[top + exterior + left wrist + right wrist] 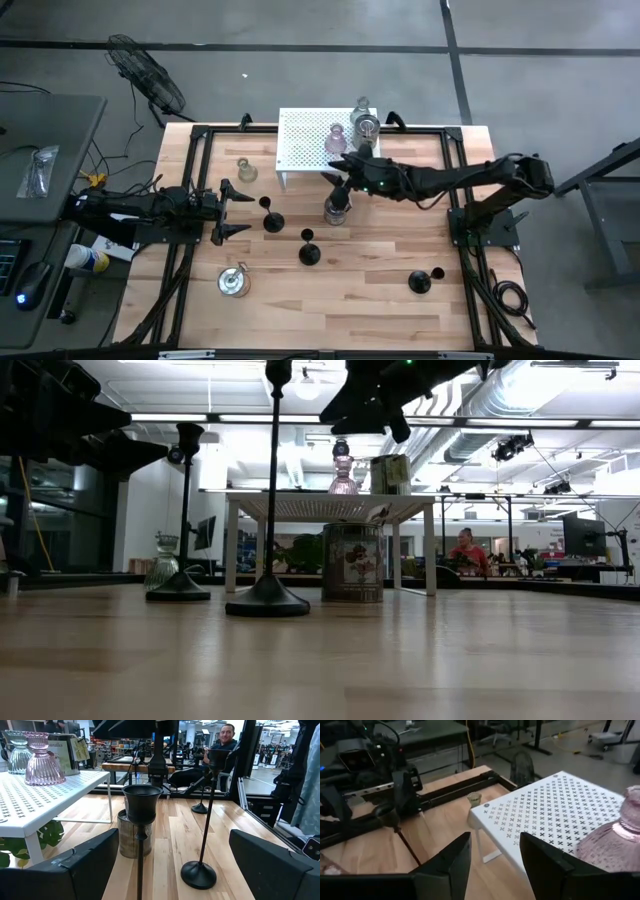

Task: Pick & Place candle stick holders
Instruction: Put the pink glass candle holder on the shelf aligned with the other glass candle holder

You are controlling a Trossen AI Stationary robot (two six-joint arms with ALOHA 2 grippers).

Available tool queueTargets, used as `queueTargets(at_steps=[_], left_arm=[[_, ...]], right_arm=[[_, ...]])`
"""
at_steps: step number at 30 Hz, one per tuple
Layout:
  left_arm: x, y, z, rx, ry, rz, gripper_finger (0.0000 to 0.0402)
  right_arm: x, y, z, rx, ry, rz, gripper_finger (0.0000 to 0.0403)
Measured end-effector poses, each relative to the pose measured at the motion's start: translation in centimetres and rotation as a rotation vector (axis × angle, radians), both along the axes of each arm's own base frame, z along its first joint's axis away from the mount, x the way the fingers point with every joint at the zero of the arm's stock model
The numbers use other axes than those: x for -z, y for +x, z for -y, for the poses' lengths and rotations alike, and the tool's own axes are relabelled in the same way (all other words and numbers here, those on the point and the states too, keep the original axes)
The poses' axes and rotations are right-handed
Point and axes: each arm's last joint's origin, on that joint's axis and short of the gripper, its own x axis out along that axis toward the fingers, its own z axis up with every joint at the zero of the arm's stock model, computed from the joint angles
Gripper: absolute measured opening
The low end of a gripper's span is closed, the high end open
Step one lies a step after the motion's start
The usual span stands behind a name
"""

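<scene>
Three black holders stand on the tabletop [350, 290]: one [272, 218] left of centre, one [309, 250] at centre, one [420, 281] lower right. A pinkish holder [336, 138] sits on the white rack [305, 150], upper centre. Beside it hovers the right end effector [343, 171], fingers parted, grasping nothing. The left end effector [232, 210], centre-left, is spread wide, released.

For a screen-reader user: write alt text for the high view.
Overhead, the right gripper hovers, jaws part open and empty, at a white rack bearing a pinkish holder. The left gripper, jaws open, faces a black holder.
</scene>
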Motion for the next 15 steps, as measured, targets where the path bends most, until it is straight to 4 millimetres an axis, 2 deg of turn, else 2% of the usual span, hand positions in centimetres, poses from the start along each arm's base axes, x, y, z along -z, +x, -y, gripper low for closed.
queueTargets(at_steps=[6, 15], left_arm=[[0.0, 0.0, 0.0, 0.0, 0.0, 0.0, 0.0372], [0.0, 0.0, 0.0, 0.0, 0.0, 0.0, 0.0372]], right_arm=[[0.8, 0.4, -0.1, 0.009, -0.118, -0.062, 0.016], [1.6, 0.7, -0.2, 0.106, -0.105, -0.078, 0.016]])
